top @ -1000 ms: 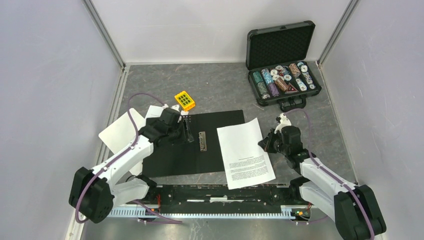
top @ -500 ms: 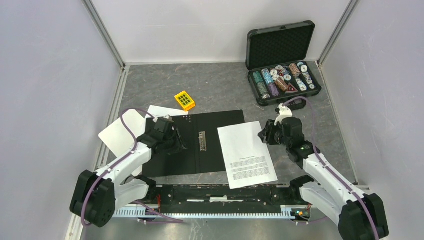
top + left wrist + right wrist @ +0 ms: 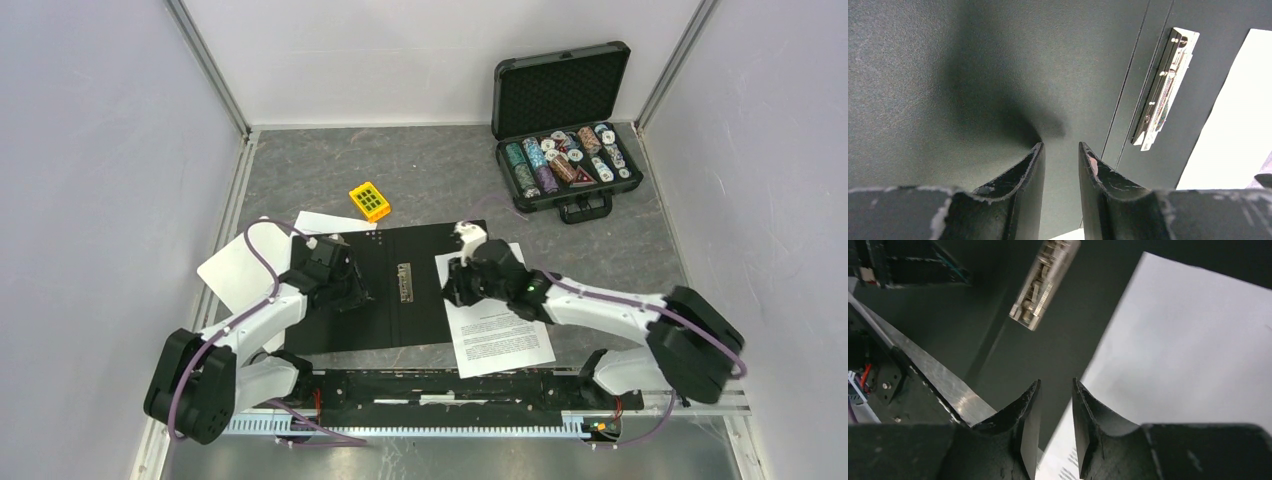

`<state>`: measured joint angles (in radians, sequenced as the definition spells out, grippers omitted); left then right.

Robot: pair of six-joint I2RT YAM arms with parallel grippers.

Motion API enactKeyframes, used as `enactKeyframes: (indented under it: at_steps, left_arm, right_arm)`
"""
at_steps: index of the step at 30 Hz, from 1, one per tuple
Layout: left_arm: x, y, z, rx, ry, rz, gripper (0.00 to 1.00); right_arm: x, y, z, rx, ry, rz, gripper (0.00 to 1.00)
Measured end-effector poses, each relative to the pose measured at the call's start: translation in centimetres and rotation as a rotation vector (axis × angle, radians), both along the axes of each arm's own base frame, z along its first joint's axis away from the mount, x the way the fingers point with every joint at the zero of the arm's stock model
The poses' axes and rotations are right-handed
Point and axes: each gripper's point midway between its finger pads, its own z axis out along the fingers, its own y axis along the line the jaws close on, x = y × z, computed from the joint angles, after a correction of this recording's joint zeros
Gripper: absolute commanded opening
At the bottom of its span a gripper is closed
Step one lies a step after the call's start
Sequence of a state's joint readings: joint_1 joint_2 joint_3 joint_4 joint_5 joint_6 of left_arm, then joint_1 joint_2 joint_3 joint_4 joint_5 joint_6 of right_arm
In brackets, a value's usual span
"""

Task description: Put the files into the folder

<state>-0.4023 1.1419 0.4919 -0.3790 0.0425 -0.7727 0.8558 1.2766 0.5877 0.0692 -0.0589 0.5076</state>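
- The right gripper (image 3: 1054, 385) has its two black fingers a narrow gap apart with nothing between them. The tips sit just above the left long edge of the white printed paper sheet (image 3: 1198, 340).
- The left gripper (image 3: 1060, 147) is also only slightly parted and holds nothing. Its tips point down at the left cover of the open black-lined folder (image 3: 973, 75), close to it; I cannot tell whether they touch.
- The paper sheet (image 3: 497, 325) lies flat. Its left strip overlaps the folder's right cover and the rest lies on the grey table (image 3: 420, 170).
- In my judgement the sheet is light, thin and limp, and hard to pinch from above while flat.
- Pressing a pad on it and sliding looks the safer way to move it. Otherwise take the edge where it rides up over the cover's rim.
- The sheet's long axis runs far to near, the near end leaning a little right. The printed lines sit in the near half.
- The folder (image 3: 340, 330) looks stiff and lies open, widest left to right. Its silver metal clip (image 3: 405, 282) runs far to near beside the spine.
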Motion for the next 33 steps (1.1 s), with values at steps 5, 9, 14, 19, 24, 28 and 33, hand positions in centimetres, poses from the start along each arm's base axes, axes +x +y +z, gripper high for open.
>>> enactKeyframes:
  at_steps: [5,9,14,19,24,28,33]
  left_arm:
    - [0.0,0.1,0.0,-0.009,-0.018,0.003,0.37]
    - [-0.1,0.0,-0.1,-0.018,-0.030,0.002,0.37]
    - [-0.1,0.0,-0.2,-0.021,-0.034,0.002,0.37]
    - [-0.1,0.0,-0.1,-0.026,-0.034,0.002,0.37]
    - [-0.1,0.0,-0.1,-0.028,-0.039,0.002,0.36]
    - [-0.1,0.0,-0.2,-0.028,-0.040,0.002,0.36]
    - [-0.1,0.0,-0.2,-0.029,-0.043,0.003,0.36]
  right_arm:
    - [0.2,5.1,0.0,-0.010,-0.008,0.084,0.35]
    - [0.3,7.5,-0.4,-0.016,-0.006,0.125,0.34]
    - [0.9,9.6,-1.1,-0.027,0.004,0.161,0.35]
    - [1.1,10.8,-2.1,-0.046,0.016,0.189,0.34]
    - [1.0,11.3,-3.4,-0.078,0.035,0.215,0.34]
    - [0.9,11.3,-4.2,-0.090,0.051,0.226,0.33]
    - [0.8,11.2,-5.1,-0.108,0.064,0.229,0.30]
